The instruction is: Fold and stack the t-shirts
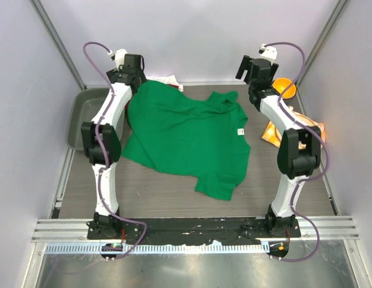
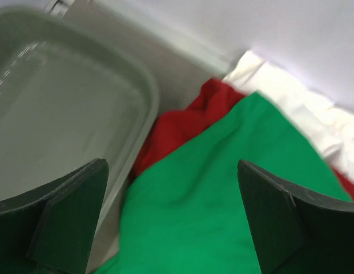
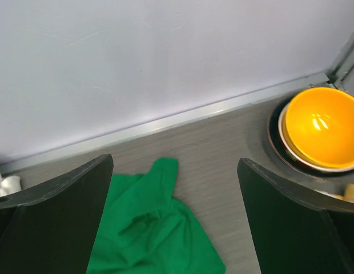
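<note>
Top external: rumpled green cloth t-shirt point(image 1: 186, 141)

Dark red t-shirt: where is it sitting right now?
Left wrist view shows the dark red t-shirt in the upper middle, poking out from under the green t-shirt, between the grey tray and the white t-shirt.

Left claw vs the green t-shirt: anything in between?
Nothing visible. The left claw hangs open above the green t-shirt at its far-left edge, and only bare cloth shows between its fingers. The dark red t-shirt lies under that edge. The grey bin sits off to the left, out of the path.
</note>
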`<state>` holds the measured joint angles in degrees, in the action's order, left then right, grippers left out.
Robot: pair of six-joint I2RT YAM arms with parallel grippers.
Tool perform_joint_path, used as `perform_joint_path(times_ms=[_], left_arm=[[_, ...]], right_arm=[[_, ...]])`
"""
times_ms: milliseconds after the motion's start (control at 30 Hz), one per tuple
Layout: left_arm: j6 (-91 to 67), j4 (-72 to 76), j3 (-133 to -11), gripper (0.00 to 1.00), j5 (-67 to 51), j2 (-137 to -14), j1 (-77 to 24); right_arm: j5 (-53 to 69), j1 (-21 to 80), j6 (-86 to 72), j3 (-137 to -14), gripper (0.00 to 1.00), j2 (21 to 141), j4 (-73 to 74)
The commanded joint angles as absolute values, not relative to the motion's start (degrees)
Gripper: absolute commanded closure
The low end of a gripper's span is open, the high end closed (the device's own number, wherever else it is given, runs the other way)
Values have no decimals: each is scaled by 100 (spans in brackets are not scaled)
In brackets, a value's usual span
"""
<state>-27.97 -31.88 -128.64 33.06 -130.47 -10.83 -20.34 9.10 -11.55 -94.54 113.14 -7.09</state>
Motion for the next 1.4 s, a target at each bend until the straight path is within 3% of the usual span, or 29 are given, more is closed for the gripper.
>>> perform_joint_path(times_ms=[0,300,667,900,1367], left_arm=[[-3584,-3810,-11772,0,3340,-11122,-1072],[-3893,-5264,-9407,0,2944,-9555,-1836],[-4983,-4905,-5892,0,2820,-7482,-2250],[-5344,-4528,-5460,0,3146,-7628,-1882],[-5581,-3384,-5370,9,2453,-8832,-967]], right_arm=[[-2356,1177,-1221,-9115,3,9696,-362],[-2013,2328,-2047,-7164,1,7403,1800],[-1512,3199,-2531,-5670,2,5872,2698],[-1161,3507,-2575,-5116,6,5766,2294],[-949,3674,-2373,-4878,8,5818,2074]])
